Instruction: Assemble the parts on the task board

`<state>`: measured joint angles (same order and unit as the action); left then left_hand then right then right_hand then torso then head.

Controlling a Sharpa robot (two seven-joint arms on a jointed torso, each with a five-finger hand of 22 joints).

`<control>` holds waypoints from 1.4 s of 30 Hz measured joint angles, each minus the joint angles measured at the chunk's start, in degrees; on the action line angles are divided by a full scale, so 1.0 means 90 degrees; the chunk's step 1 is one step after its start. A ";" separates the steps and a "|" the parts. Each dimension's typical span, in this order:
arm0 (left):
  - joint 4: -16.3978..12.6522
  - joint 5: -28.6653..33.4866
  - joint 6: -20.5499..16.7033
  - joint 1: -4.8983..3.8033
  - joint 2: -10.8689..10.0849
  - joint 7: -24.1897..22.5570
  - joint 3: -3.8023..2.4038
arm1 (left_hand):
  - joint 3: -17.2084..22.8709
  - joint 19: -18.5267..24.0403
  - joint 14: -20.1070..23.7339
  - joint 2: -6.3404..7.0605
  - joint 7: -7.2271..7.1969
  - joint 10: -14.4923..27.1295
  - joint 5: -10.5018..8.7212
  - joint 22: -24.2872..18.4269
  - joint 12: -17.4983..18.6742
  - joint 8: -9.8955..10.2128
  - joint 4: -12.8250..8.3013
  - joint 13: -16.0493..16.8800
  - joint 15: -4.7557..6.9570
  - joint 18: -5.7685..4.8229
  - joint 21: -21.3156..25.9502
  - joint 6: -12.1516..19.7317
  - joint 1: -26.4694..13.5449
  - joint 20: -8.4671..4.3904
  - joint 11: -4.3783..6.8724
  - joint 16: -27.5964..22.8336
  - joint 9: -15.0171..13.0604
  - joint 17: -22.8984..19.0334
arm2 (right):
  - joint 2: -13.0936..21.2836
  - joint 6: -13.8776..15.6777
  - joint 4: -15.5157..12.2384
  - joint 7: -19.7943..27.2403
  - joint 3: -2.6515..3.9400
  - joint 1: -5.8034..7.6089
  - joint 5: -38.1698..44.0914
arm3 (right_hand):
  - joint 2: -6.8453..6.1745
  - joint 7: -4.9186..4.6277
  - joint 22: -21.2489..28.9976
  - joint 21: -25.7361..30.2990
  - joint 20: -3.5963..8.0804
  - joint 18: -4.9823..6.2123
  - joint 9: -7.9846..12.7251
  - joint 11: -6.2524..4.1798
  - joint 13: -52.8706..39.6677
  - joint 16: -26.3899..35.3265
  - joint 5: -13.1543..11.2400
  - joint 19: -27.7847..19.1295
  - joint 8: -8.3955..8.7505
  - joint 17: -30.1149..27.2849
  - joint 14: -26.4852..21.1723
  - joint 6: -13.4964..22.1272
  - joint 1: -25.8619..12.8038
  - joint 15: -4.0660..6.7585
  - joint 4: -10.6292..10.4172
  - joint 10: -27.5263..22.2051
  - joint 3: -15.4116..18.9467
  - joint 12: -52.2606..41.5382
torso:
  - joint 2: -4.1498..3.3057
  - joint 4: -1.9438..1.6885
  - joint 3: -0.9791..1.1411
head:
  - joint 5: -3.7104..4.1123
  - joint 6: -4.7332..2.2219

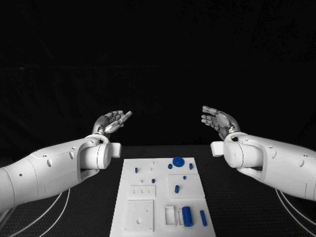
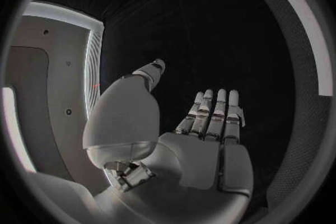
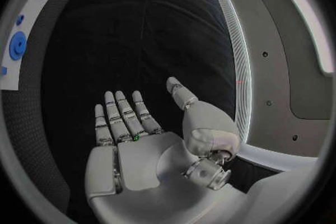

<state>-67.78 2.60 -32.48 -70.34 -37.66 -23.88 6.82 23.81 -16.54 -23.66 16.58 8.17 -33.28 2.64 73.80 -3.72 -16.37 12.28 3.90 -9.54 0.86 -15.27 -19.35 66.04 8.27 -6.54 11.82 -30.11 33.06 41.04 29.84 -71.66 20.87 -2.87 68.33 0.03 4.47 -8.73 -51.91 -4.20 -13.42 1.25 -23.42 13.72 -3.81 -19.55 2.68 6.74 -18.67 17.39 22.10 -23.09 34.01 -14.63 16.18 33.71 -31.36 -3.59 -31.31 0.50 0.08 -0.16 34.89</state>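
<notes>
Head view: flat white rectangular task board (image 1: 158, 197) lies lower centre of frame on the black bench (image 1: 229, 173), long axis running away from the camera. The bench surface is matte and dark, finely textured. Beyond its far edge the room is black, no detail resolvable.

Small blue parts on the board: a round blue disc-shaped part (image 1: 178, 161) at the far end, small blue pegs (image 1: 153, 180) scattered across the middle, and a thick blue cylinder (image 1: 187, 217) lying near the board's near right corner beside a thin blue bar (image 1: 203, 217). White recessed square plates sit in the board's near left area.

Left silver many-fingered hand (image 1: 112, 122): centre left of frame, raised above the bench beyond the board's far end, fingers slightly curled and side by side, holding nothing. The left wrist view confirms this (image 2: 210, 123): palm bare, fingers slightly curled side by side, thumb apart.

Right silver many-fingered hand (image 1: 217, 120): centre right, same height, spread and holding nothing; right wrist view (image 3: 133, 123) agrees.

Both hands well apart from the board.
</notes>
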 measured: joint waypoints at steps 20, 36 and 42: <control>0.0689 -0.0114 0.1541 -0.0380 -0.0034 0.0613 0.0241 | -0.0291 -0.2364 -0.3165 -0.0906 0.0261 -0.3043 0.0395 -0.0027 -0.1239 -0.0822 -0.1052 0.0542 0.0358 0.0254 -0.0692 -0.2479 0.1630 -0.0606 -0.0127 0.1483 -0.0290 0.0490 | -0.0451 -0.1985 0.1501 -0.1413 -0.0185 0.0439 0.2549 | -0.1219 -0.0183 -0.2502 -0.0776 0.0165 0.0667 -0.0232 -0.0398 -0.0524 -0.0947 0.0541 0.2261 -0.0665 0.0744 0.2396 -0.1756 0.2712 0.0403 0.0023 0.2582 -0.0579 -0.0774 | -0.0001 -0.0011 -0.0007 | -0.0084 0.0079; -0.0196 -0.0572 0.1880 -0.0521 -0.0522 0.0688 0.0230 | 0.0792 -0.2977 -0.3719 -0.1114 0.0137 -0.3752 0.0352 -0.0220 -0.1110 -0.0396 -0.2848 0.0809 0.0559 0.0094 -0.0693 -0.3138 0.0592 -0.0999 0.0113 0.1621 -0.0256 0.0684 | -0.0471 -0.1926 0.1000 -0.2004 -0.0176 0.0456 0.6830 | -0.1259 -0.0176 -0.2262 -0.1282 0.0134 0.1489 -0.0400 -0.0862 -0.0954 -0.1303 0.0417 0.4195 -0.0431 0.1802 0.4220 -0.2626 0.3020 0.1233 0.0030 0.3807 -0.0990 -0.0649 | -0.0116 0.0018 0.0001 | -0.0140 0.0164; -0.0542 -0.0611 0.1930 -0.0527 -0.0683 0.0681 0.0230 | 0.0849 -0.2915 -0.3660 -0.1003 0.0279 -0.3511 0.0352 -0.0204 -0.0891 -0.0227 -0.2905 0.0799 0.0501 0.0086 -0.0693 -0.2986 0.0347 -0.1010 -0.0058 0.1575 -0.0259 0.0678 | -0.0566 -0.1930 0.0867 -0.2176 -0.0177 0.0455 0.7977 | -0.1651 -0.0190 -0.2233 -0.1403 0.0298 0.1490 -0.0289 -0.0601 -0.0744 -0.1303 0.0233 0.4721 -0.0156 0.2069 0.4694 -0.2352 0.2829 0.1381 -0.0080 0.3339 -0.0847 -0.0178 | -0.0200 0.0020 0.0012 | -0.0157 0.0522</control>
<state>-72.66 -2.90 -15.11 -75.08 -43.81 -17.75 8.88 31.45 -42.77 -56.60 7.55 10.68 -64.88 5.81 71.97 -11.74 -18.41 -13.87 11.10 -5.03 1.63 -21.51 -46.22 69.16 -0.82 -7.06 25.99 -32.43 39.17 35.95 12.47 -63.85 1.29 -4.47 72.42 71.83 -10.39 -10.44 -72.00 -16.82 -10.73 14.66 -26.02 8.30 -10.51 -31.28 4.78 49.23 -20.07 36.01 64.34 -44.26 59.47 -2.20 15.45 63.75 -38.99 -5.19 -33.11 0.68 0.19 -1.58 39.59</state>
